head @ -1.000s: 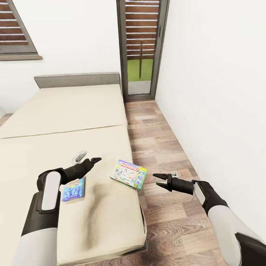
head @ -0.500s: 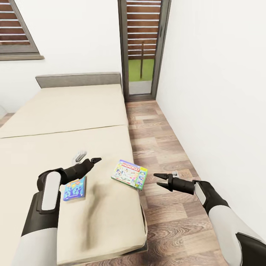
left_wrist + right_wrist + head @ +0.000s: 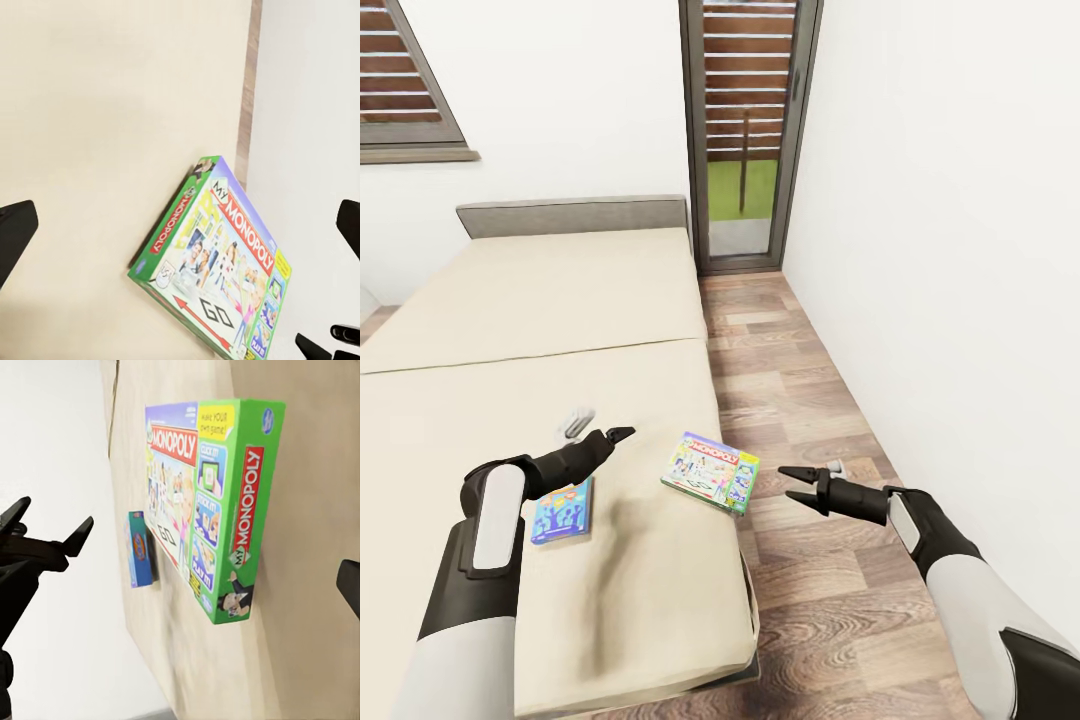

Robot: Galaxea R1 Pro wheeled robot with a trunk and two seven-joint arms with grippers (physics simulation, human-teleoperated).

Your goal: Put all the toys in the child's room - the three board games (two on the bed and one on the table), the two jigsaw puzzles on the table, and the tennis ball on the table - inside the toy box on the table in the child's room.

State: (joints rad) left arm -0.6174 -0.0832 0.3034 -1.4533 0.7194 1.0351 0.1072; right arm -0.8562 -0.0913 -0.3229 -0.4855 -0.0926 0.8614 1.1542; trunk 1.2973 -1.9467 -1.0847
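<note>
The right gripper [image 3: 797, 484] hangs over the wood-plank floor [image 3: 800, 400] just off the side of the bed [image 3: 540, 300], its two dark fingers spread apart with nothing between them, pointing toward the mattress edge. Near it, at the bed's edge, lies a green-sided Monopoly board game [image 3: 710, 471], flat on the beige mattress and turned at a slant; in the right wrist view its green side panel and printed lid [image 3: 214, 502] face the camera. The left gripper [image 3: 598, 432] hovers above the mattress on the other side of that box, fingers parted and empty. Beneath the left forearm lies a smaller blue cartoon-printed board game [image 3: 560, 511], partly covered by the arm and well apart from the Monopoly box. Beyond the bed stand a grey headboard [image 3: 570, 215], white walls and a dark-framed slatted window [image 3: 745, 130].
</note>
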